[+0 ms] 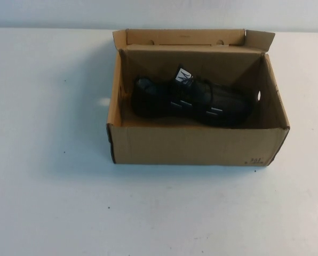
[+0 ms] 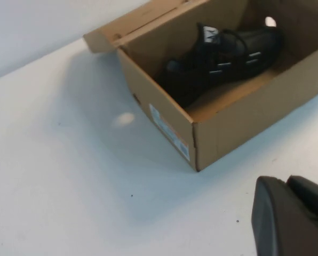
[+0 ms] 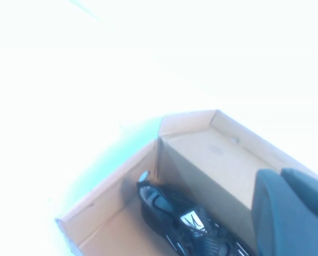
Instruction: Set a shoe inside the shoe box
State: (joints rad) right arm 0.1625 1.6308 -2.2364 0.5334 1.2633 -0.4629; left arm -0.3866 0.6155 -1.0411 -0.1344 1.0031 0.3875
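The black shoe lies on its side inside the brown cardboard shoe box, white dash marks up, tongue tag toward the back wall. Neither gripper shows in the high view. In the left wrist view my left gripper is shut and empty, high over the white table, well apart from the box and the shoe. In the right wrist view my right gripper is shut and empty, raised beside the box, with the shoe below it.
The box stands in the middle of the white table with its lid flap upright at the back. A round hole opens in its right wall. Bare tabletop lies on all sides.
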